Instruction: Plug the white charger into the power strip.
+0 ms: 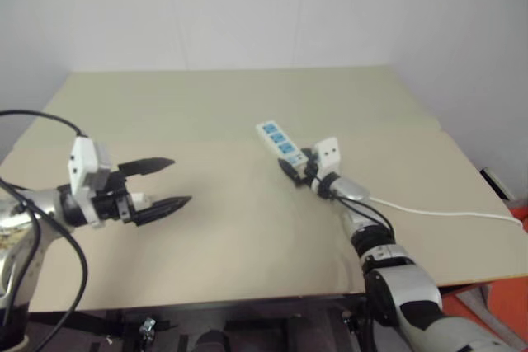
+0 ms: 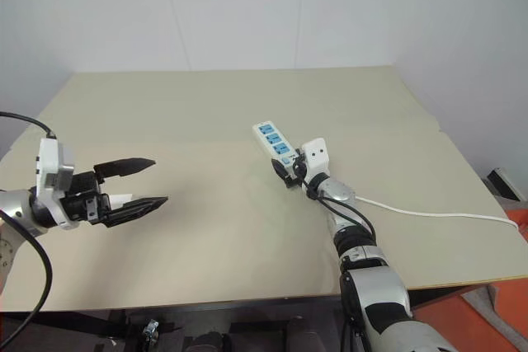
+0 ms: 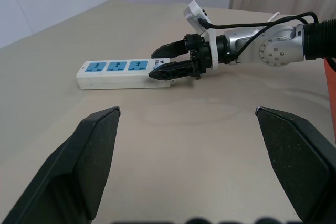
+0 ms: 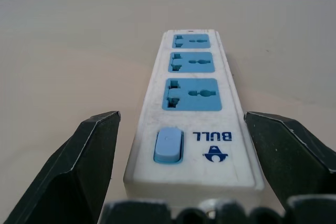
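Note:
The power strip [image 1: 276, 139] lies flat on the table [image 1: 181, 105], a long white bar with three blue socket faces [image 4: 193, 95] and a blue switch [image 4: 168, 145] at its near end. My right gripper [image 4: 182, 116] is open and level at that switch end, one black finger on each side, clear of the strip's edges. The left wrist view also shows it beside the power strip [image 3: 113, 73]. My left gripper [image 1: 179, 181] hovers open over the table's left part, far from the strip, with nothing between its fingers [image 3: 97, 145]. The white charger shows partly, by that gripper's lower finger.
A thin white cord [image 1: 450, 213] runs from the strip's near end, under my right arm, to the table's right edge. Pale walls stand behind and to the right. Bare tabletop lies between the two grippers. An orange object [image 1: 518, 222] sits past the right edge.

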`<act>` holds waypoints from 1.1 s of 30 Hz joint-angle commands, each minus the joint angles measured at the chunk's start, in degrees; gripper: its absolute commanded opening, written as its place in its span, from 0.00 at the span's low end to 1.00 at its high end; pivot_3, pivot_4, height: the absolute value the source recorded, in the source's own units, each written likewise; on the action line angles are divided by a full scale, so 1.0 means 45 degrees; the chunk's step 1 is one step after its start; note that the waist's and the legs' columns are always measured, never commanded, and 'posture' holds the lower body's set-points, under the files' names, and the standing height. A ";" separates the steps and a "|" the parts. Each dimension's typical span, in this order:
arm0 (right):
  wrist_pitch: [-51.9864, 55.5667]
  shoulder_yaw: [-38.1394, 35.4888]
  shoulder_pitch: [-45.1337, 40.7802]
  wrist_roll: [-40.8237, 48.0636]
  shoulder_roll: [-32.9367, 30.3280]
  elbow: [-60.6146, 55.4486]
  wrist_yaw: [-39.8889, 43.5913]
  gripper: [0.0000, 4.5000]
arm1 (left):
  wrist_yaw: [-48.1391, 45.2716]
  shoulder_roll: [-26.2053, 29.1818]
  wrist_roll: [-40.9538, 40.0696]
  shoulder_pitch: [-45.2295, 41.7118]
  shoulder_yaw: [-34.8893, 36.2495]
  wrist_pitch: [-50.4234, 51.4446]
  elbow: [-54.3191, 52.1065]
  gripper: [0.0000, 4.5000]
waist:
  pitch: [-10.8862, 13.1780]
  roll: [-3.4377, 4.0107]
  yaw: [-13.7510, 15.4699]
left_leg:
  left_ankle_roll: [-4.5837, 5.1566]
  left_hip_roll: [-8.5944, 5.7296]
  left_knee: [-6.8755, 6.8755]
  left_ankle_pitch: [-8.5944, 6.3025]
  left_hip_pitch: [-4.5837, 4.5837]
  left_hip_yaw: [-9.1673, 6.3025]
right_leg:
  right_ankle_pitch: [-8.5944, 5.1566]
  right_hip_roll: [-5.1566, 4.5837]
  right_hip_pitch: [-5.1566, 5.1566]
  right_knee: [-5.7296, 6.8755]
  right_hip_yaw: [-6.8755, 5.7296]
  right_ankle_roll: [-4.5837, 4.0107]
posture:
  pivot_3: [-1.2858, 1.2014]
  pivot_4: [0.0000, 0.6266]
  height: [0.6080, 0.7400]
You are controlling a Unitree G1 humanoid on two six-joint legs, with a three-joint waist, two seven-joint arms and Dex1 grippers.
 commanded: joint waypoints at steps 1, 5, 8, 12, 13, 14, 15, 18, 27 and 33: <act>-0.0056 -0.0097 -0.0149 -0.0137 0.0068 0.0350 -0.0290 0.99 | -0.0084 0.0021 -0.0028 -0.0116 0.0080 -0.0303 -0.0056 1.00 | 0.0000 0.0000 0.0003 | 0.0000 -0.0001 0.0000 0.0000 0.0000 -0.0001 | 0.0000 0.0000 0.0000 0.0000 0.0000 0.0000 | 0.52 0.24 1.00; -0.0225 0.0074 -0.0244 -0.0497 0.0060 0.0838 -0.0367 0.99 | -0.0087 0.0033 -0.0008 -0.0144 0.0073 -0.0291 -0.0053 1.00 | 0.0000 -0.0001 -0.0004 | 0.0000 0.0000 0.0000 0.0000 0.0001 0.0000 | 0.0000 0.0000 0.0002 -0.0002 0.0000 0.0000 | 0.52 0.24 1.00; -0.0259 0.0016 -0.0301 -0.0536 0.0120 0.0978 -0.0383 0.99 | -0.0063 0.0049 -0.0006 -0.0160 0.0092 -0.0273 -0.0066 1.00 | -0.0001 -0.0001 -0.0004 | 0.0000 -0.0001 0.0000 0.0000 0.0010 0.0000 | 0.0000 0.0000 0.0010 0.0000 0.0000 0.0000 | 0.52 0.24 1.00; -0.0295 -0.0009 -0.0391 -0.0591 0.0247 0.1252 -0.0485 0.99 | 0.0001 0.0062 -0.0019 -0.0139 0.0129 -0.0231 -0.0134 1.00 | -0.0001 -0.0002 -0.0033 | 0.0000 0.0000 0.0000 0.0000 0.0018 0.0000 | 0.0000 0.0002 0.0016 0.0000 0.0000 0.0000 | 0.52 0.24 1.00; -0.0290 -0.0015 -0.0417 -0.0595 0.0288 0.1328 -0.0509 0.99 | 0.0011 0.0063 -0.0022 -0.0127 0.0139 -0.0226 -0.0149 1.00 | -0.0001 -0.0002 -0.0050 | 0.0000 0.0000 0.0000 0.0000 0.0018 0.0000 | 0.0000 0.0002 0.0016 0.0000 0.0000 0.0000 | 0.52 0.24 1.00; -0.0303 -0.0003 -0.0459 -0.0638 0.0333 0.1438 -0.0583 0.99 | 0.0018 0.0065 -0.0032 -0.0117 0.0147 -0.0219 -0.0164 1.00 | -0.0001 -0.0002 -0.0073 | 0.0000 0.0001 0.0000 0.0000 0.0019 0.0000 | 0.0000 0.0003 0.0016 0.0001 0.0000 0.0000 | 0.52 0.24 1.00; -0.0292 -0.0010 -0.0503 -0.0668 0.0376 0.1536 -0.0657 0.99 | 0.0022 0.0067 -0.0043 -0.0112 0.0153 -0.0212 -0.0175 1.00 | -0.0002 -0.0003 -0.0109 | 0.0000 0.0001 0.0000 0.0000 0.0020 0.0000 | 0.0000 0.0004 0.0017 0.0002 0.0000 0.0000 | 0.52 0.24 1.00; -0.0119 -0.0166 -0.0701 -0.0648 0.0590 0.1903 -0.1020 0.99 | 0.0063 0.0073 -0.0073 -0.0124 0.0146 -0.0168 -0.0238 1.00 | -0.0004 -0.0006 -0.0222 | 0.0000 0.0003 0.0000 0.0000 0.0023 -0.0002 | 0.0000 0.0006 0.0017 0.0007 0.0001 0.0000 | 0.52 0.24 1.00; -0.0454 -0.0086 -0.0596 -0.0896 0.0686 0.2295 -0.1038 0.76 | 0.0214 0.0155 -0.0169 -0.0027 0.0305 -0.0007 -0.0446 1.00 | -0.0022 -0.0034 -0.0317 | 0.0000 0.0014 -0.0001 0.0000 0.0045 -0.0004 | 0.0000 0.0020 0.0033 0.0015 0.0001 0.0000 | 0.52 0.24 1.00; -0.0970 -0.0007 0.0144 -0.0173 0.0321 0.0734 0.1862 0.76 | 0.0120 0.0467 -0.0124 -0.0046 0.0496 0.0054 -0.0362 1.00 | -0.0022 -0.0035 -0.0297 | 0.0000 0.0015 -0.0005 0.0000 0.0039 -0.0005 | -0.0001 0.0020 0.0031 0.0005 0.0001 0.0001 | 0.52 0.24 1.00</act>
